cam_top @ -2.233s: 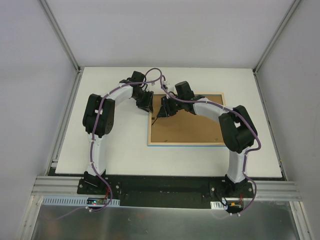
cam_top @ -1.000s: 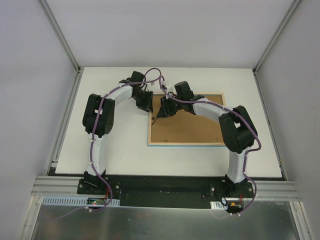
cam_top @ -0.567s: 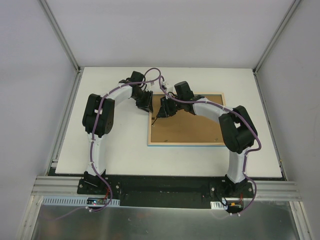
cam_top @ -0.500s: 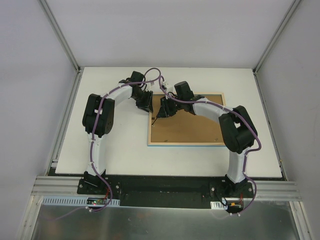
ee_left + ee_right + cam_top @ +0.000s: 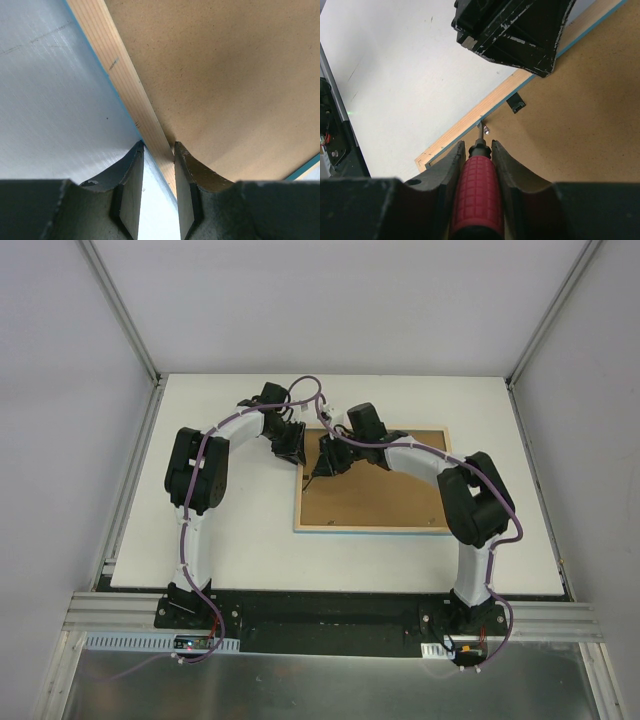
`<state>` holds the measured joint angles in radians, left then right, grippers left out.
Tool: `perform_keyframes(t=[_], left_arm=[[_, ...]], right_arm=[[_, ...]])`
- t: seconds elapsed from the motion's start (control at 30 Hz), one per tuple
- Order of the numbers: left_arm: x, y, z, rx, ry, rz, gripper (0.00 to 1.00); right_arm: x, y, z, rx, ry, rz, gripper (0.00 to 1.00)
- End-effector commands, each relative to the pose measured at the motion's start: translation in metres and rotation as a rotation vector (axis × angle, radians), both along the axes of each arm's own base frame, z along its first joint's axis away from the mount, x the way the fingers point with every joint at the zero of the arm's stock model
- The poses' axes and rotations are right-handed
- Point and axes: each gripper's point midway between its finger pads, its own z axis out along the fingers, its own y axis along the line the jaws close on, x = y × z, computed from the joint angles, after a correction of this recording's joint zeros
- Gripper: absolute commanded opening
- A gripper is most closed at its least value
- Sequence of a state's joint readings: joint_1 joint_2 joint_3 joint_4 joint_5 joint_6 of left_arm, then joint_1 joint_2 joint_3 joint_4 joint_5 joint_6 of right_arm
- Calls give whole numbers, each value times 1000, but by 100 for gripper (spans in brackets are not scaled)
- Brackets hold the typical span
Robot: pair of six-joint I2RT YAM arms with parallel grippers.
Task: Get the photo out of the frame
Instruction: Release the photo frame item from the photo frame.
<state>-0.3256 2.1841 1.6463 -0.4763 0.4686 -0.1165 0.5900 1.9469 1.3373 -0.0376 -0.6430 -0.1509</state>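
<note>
The frame (image 5: pixel 380 502) lies face down on the table, brown back panel (image 5: pixel 225 75) up, its pale wood rim (image 5: pixel 125 80) edged in turquoise. The photo is hidden under the panel. My left gripper (image 5: pixel 157 147) is shut on the rim at the frame's left side (image 5: pixel 297 452). My right gripper (image 5: pixel 477 144) is shut on a red-handled screwdriver (image 5: pixel 476 190), over the panel's upper left (image 5: pixel 322 468). The screwdriver's tip rests at a small metal tab (image 5: pixel 486 131) just inside the rim.
A small black clip (image 5: pixel 516 105) sits on the panel near the rim, below the left gripper's body (image 5: pixel 512 30). The white table (image 5: pixel 230 540) is enclosed by pale walls with metal rails at its sides.
</note>
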Motion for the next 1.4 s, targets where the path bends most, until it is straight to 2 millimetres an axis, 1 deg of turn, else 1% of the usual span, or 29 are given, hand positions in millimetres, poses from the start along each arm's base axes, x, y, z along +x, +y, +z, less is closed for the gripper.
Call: perform_keyframes(t=[0.0,0.2,0.3,0.4,0.47,0.6,0.83,1.0,1.37], left_arm=[[-9,8,-17,26,47,0,26],[-8,8,-16,25,45,2,26],[-9,8,-17,25,49,2,25],[-9,8,-16,26,49,4,25],[-9,8,-16,26,46,5,25],[-9,9,-19,30,52,8,23],[-9,9,-22,32,59,10,18],[-9,9,-23,35,59,11,15],[-10,10,-25,38,66,13,15]], right_arm=[[-30,18,38,68,-3,108,1],[-19,12,44,36,-49,55,1],[-15,9,52,40,-62,29,1],[-11,6,57,55,-48,2,1],[-5,3,59,71,-29,-36,1],[4,-2,54,81,-18,-83,1],[10,-7,39,44,-9,-116,1],[8,-5,32,34,4,-108,1],[7,-2,18,3,15,-112,1]])
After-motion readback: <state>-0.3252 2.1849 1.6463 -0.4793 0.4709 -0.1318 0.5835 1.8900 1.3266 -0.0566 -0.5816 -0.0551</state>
